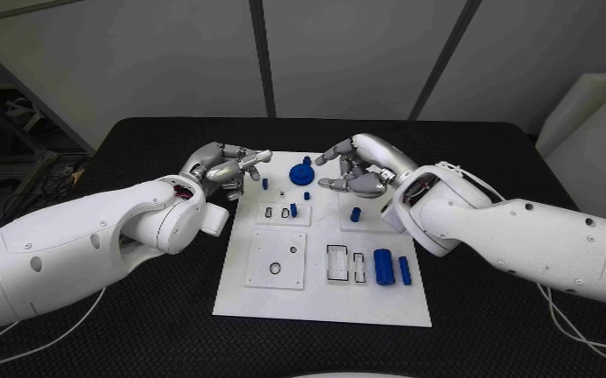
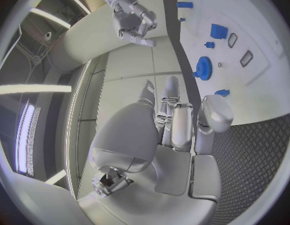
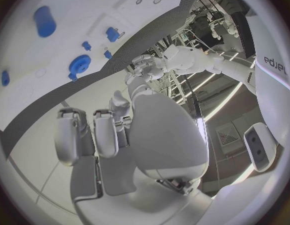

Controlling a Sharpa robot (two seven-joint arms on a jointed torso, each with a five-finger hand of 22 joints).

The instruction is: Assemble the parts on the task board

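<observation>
Table (image 1: 151, 325): we see a wide black surface round the board, with the most free room in the lower left and lower right of the head view.
Task board (image 1: 322, 304): it lies in the centre of the frame; its near edge has bare white room, and its upper end is crowded by both hands.
Left robot hand (image 1: 230, 168): we find it at the board's upper left corner, fingers curled in, nothing visibly held.
Right robot hand (image 1: 354, 172): above the board's upper right, fingers bent, nothing seen in them; it does not touch the board.
Blue gear (image 1: 300, 172): it sits between the hands; we judge either hand could knock it in reaching.
Blue cylinders (image 1: 383, 267): lower right of the board, well apart from both hands; they could roll if nudged.
Small pegs (image 1: 293, 210): upright mid-board; a low sweep could tip them.
</observation>
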